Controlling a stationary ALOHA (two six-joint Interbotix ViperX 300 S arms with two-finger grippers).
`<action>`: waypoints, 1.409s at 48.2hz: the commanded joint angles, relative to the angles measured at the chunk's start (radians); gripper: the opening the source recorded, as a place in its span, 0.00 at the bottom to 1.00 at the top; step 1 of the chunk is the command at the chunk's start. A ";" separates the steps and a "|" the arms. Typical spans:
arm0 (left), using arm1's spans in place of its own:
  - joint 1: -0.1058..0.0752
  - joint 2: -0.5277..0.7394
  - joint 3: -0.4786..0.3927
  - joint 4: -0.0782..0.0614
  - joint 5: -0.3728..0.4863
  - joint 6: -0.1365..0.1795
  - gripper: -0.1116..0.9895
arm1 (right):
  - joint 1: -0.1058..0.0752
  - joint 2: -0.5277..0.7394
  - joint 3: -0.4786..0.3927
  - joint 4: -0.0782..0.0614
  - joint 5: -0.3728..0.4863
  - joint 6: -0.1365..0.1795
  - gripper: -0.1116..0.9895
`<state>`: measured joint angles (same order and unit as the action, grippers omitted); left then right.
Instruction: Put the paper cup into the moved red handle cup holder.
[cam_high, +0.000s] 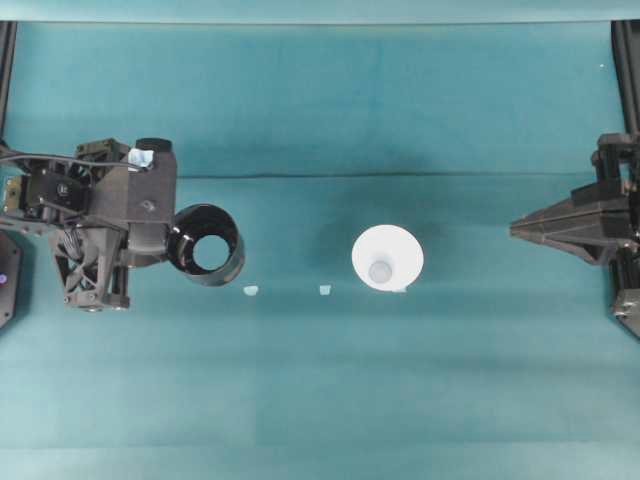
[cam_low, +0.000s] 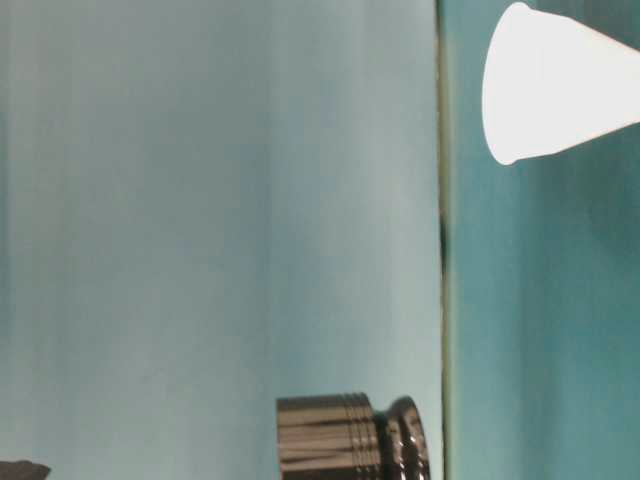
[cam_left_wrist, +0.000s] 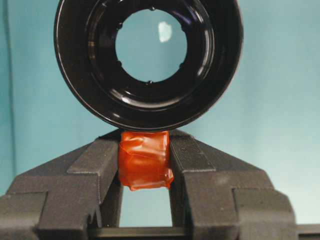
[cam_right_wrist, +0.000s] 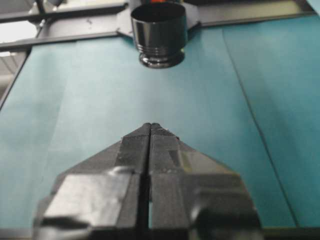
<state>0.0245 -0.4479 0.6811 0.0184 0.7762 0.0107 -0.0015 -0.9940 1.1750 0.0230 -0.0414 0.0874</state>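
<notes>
left end effector (cam_left_wrist: 145, 160): clamped on orange-red tab of red handle cup holder (cam_high: 207, 245), at 9 o'clock above the bench (cam_high: 330, 390)
holder: glossy black, tilted, open bottom
right end effector (cam_right_wrist: 150, 126): fingers pressed together, nothing held, 3 o'clock edge
paper cup (cam_high: 387, 258): white, mid-bench, well apart from holder, free of both end effectors

White paper cup (cam_high: 387, 258) stands upright mid-table; glossy black red handle cup holder (cam_high: 207, 245) is held up well apart.

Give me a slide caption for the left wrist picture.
Left hand clamps the orange-red tab of the black cup holder above the teal table.
</notes>
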 joint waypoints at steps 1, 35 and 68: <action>0.000 0.011 -0.040 0.003 -0.008 0.006 0.34 | -0.003 0.008 -0.011 0.003 -0.005 0.009 0.00; 0.006 0.380 -0.333 0.003 -0.060 0.104 0.34 | -0.003 0.003 -0.011 0.003 0.025 0.009 0.00; 0.003 0.529 -0.212 0.003 -0.258 0.103 0.34 | -0.003 0.000 -0.009 0.003 0.026 0.008 0.00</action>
<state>0.0307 0.0782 0.4725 0.0199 0.5400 0.1150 -0.0031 -0.9986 1.1735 0.0245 -0.0107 0.0890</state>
